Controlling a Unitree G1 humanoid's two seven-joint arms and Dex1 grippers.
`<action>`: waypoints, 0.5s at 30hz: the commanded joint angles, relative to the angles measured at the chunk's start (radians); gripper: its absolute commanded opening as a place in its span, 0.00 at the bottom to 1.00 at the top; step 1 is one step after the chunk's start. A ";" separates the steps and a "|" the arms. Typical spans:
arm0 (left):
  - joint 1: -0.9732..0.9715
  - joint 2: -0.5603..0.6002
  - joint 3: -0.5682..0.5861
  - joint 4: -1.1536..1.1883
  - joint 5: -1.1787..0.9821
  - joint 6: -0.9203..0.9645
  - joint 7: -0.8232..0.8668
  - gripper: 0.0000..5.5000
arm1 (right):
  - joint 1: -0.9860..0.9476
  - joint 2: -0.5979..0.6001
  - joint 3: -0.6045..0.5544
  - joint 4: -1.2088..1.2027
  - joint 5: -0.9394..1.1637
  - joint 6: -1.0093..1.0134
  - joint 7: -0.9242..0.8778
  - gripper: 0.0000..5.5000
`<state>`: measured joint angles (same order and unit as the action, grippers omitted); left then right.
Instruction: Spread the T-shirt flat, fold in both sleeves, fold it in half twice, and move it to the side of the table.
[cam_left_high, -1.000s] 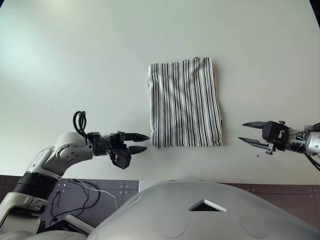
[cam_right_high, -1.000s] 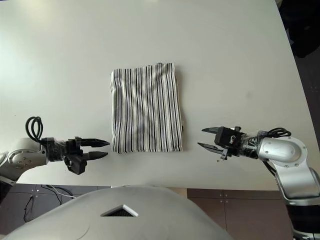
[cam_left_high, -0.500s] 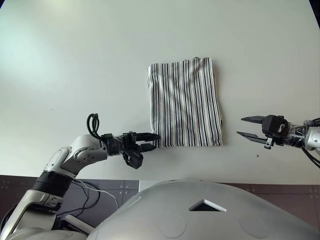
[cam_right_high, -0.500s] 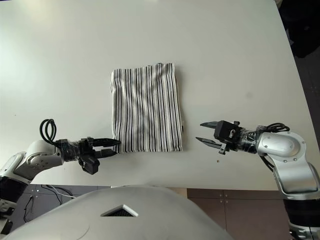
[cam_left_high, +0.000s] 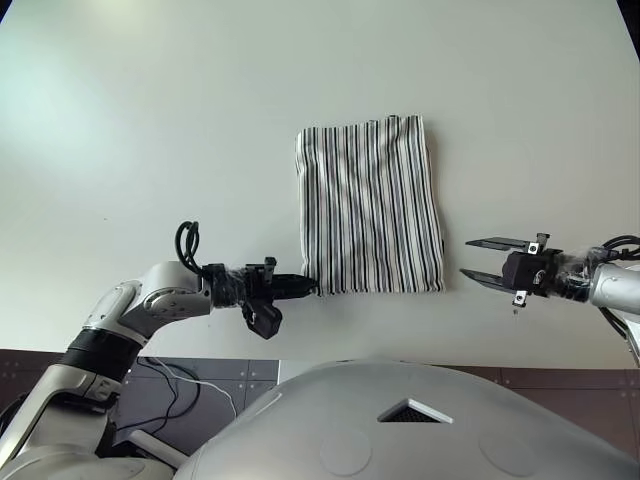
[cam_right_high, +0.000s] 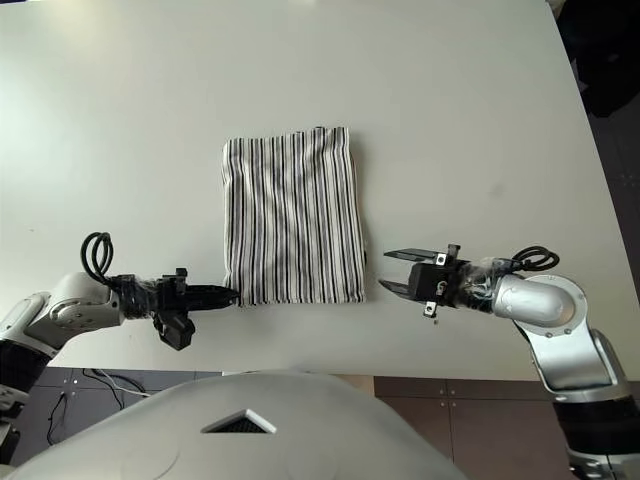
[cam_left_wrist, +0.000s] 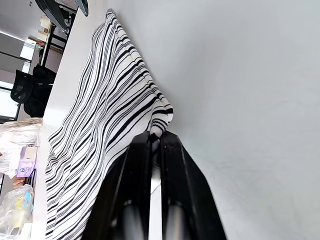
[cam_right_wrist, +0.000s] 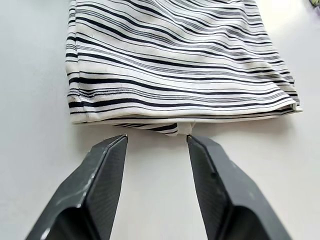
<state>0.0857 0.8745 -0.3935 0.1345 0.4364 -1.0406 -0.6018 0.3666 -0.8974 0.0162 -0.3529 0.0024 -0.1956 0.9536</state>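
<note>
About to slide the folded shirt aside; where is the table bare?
Bare table spreads left of the T-shirt, right of it, and beyond its far edge. Crowded along the near edge: left gripper pinches the near-left corner, open right gripper sits beside the near-right corner.

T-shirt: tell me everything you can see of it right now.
The T-shirt is soft black-and-white striped fabric. It is folded into a layered rectangle and lies flat near the middle of the white table, with its stripes running away from the robot. The left gripper is shut on its near left corner. The right gripper is open just short of the near right corner, not touching it.
</note>
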 joint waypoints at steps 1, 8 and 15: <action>0.018 0.011 -0.025 0.045 0.031 0.017 -0.013 0.02 | 0.002 0.007 -0.022 0.004 -0.047 -0.146 -0.048 0.40; 0.018 0.048 -0.026 0.038 -0.007 -0.004 -0.029 0.02 | 0.080 -0.007 -0.008 0.180 -0.366 -0.613 -0.222 0.40; -0.041 0.068 -0.064 0.049 -0.062 -0.021 -0.083 0.02 | -0.033 0.055 0.107 0.350 -0.708 -0.726 -0.440 0.40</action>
<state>0.0563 0.9202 -0.4365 0.1685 0.3680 -1.0681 -0.6517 0.3548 -0.8609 0.0765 -0.0537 -0.5909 -0.9294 0.5312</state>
